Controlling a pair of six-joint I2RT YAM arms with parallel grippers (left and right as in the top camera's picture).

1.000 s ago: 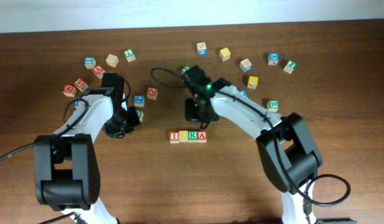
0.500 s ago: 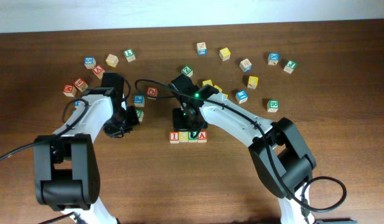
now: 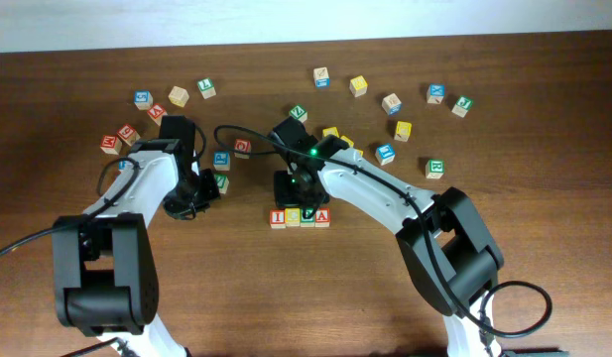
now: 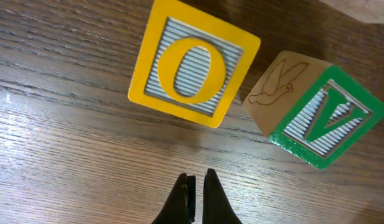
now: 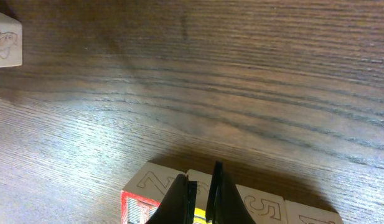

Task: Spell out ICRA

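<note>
Four cubes stand in a row at the table's middle: the red "I" cube (image 3: 278,218), the yellow "C" cube (image 3: 293,217), the green "R" cube (image 3: 307,217) and the red "A" cube (image 3: 322,216). My right gripper (image 3: 298,198) is shut and empty, with its tips right over the row's far side. In the right wrist view its fingertips (image 5: 200,186) sit over the "C" cube (image 5: 201,214), between the "I" cube (image 5: 145,190) and the "R" cube (image 5: 260,205). My left gripper (image 3: 191,195) is shut and empty, just above the wood (image 4: 196,186).
A yellow "O" cube (image 4: 192,68) and a green "V" cube (image 4: 316,118) lie just ahead of the left gripper. Several other letter cubes are scattered across the far half of the table, such as those at the far left (image 3: 143,98) and far right (image 3: 436,94).
The right arm swung left and toward the front, from behind the row to right over it. The left arm barely moved.
</note>
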